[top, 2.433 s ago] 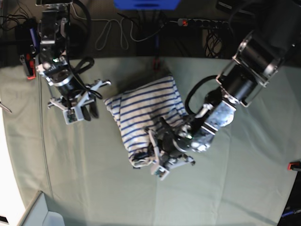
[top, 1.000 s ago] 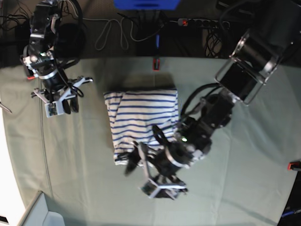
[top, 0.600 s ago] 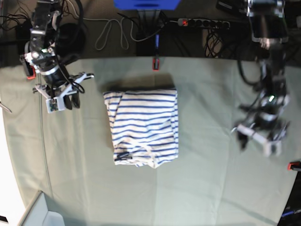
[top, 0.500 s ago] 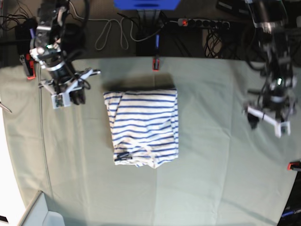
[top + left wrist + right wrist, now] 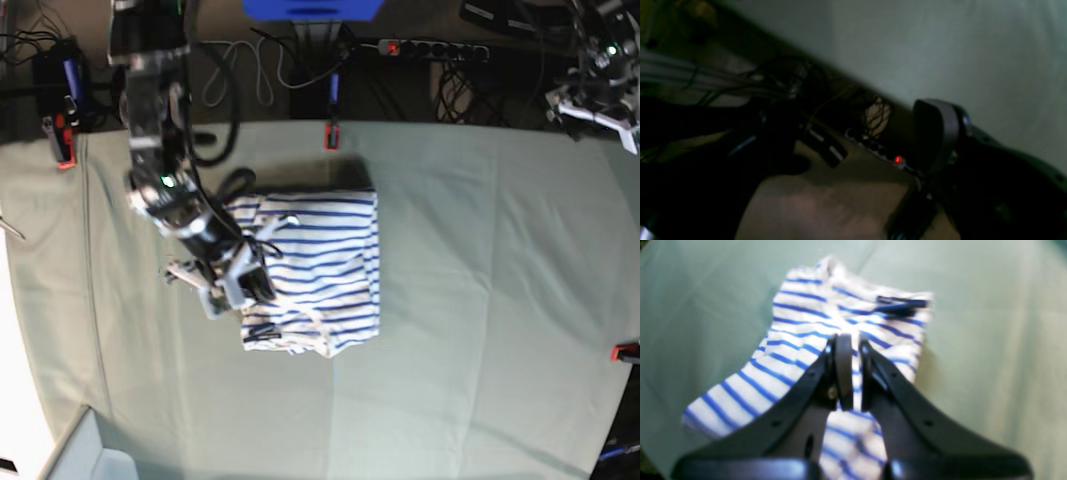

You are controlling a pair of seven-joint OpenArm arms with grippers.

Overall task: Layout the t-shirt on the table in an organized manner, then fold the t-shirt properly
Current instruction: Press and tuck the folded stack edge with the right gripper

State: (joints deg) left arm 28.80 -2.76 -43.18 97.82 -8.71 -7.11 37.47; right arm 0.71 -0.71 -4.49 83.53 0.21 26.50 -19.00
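Over the t-shirt [image 5: 826,326], right hand [image 5: 849,373] nearly closed, empty.

Far edge: dark floor strip with tangled black and white cables [image 5: 245,70]
Power: long black power strip [image 5: 430,47] with a glowing red switch
Top centre: bright blue plastic block [image 5: 312,8]
Light: base view evenly lit; left wrist view dim and blurred
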